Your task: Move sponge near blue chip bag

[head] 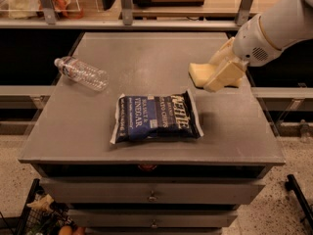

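The pale yellow sponge (197, 74) is at the table's right side, just beyond the upper right corner of the blue chip bag (156, 117). The bag lies flat near the table's front middle, white lettering up. My gripper (210, 77) reaches in from the right, its cream fingers (224, 75) partly open over the sponge's right part, low over the table top. A short gap separates the sponge from the bag.
A clear plastic water bottle (82, 73) lies on its side at the table's left. The grey table (146, 53) has drawers below its front edge. A shelf rail with posts runs behind the table. My white arm (274, 28) comes in from the upper right.
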{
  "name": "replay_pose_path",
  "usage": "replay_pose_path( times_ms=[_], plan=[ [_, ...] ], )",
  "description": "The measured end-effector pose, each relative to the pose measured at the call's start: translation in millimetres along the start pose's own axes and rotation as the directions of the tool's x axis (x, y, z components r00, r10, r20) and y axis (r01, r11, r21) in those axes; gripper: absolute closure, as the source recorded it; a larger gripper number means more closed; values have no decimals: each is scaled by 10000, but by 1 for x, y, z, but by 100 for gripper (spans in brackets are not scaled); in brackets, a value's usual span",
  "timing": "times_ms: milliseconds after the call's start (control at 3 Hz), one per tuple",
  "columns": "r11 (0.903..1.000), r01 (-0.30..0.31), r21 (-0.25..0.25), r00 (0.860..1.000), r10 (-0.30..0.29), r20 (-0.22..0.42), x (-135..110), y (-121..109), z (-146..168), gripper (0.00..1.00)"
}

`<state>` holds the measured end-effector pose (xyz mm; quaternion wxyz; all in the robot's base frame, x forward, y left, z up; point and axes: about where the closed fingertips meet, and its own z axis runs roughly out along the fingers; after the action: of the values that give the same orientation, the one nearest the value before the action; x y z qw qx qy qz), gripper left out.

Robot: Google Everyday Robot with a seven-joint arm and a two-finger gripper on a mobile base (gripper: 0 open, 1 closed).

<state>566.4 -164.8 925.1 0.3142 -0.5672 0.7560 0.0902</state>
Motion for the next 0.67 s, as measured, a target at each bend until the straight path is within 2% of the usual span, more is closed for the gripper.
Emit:
replay_pose_path(
  times_ms=[667],
  plan=[
    [9995, 156, -265, 9999, -158, -41, -6, 5, 4, 13]
  ],
)
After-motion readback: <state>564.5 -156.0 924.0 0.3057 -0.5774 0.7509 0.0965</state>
